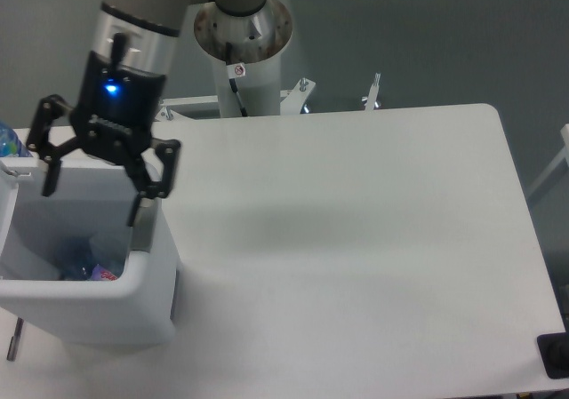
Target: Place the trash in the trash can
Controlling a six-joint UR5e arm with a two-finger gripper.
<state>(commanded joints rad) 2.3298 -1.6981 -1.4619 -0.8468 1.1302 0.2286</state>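
Observation:
The white trash can [151, 310] stands at the table's left front corner. Inside it lies the crushed clear bottle [100, 259], its purple-and-red label showing near the bin's front wall. My black gripper [93, 193] hangs over the bin's back rim with its fingers spread wide open and nothing between them. One fingertip [135, 211] reaches down to the grey panel [140, 232] on the bin's right rim. The small crumpled wrapper cannot be made out.
The arm's grey round base [242, 27] rises behind the table's back edge. A blue-capped bottle [9, 141] peeks in at the far left edge. The white tabletop [356, 239] stretches to the right of the bin.

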